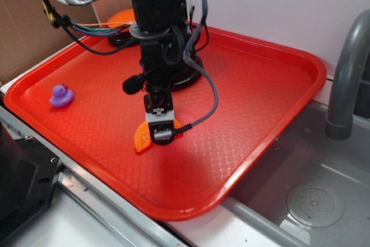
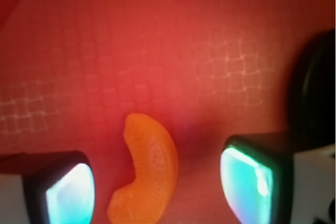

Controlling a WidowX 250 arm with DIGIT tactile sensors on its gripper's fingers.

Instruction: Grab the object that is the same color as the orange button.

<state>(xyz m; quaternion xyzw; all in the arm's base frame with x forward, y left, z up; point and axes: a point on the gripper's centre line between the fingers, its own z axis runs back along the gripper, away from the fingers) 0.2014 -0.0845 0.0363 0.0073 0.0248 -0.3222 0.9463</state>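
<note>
From the exterior view, the gripper hangs low over the front middle of the red tray, pointing straight down. The orange slice lies flat on the tray right beneath it, its curved body showing on the left side of the gripper and a small tip peeking out on the other side, so the jaws stand over the slice rather than beside it. The orange button sits at the far edge of the tray, half hidden by the arm, and matches the slice in color. A second button's black base shows just behind the arm (its top is mostly hidden by the arm). The purple duck stands well apart near the tray's left rim, and a grey sink lies off to the right.

In the wrist view, the jaws are spread wide, released and holding nothing. The orange slice lies between the two fingers, nearer the left-hand one in this picture and apart from the right-hand one. Its long axis runs roughly up and down the picture, across the line along which the jaws close, which I judge a fair set-up for pinching it across its narrow width. The slice is a small crescent, glossy orange, with fine dimpled ridges on its inner face and a rounded outer back.
</note>
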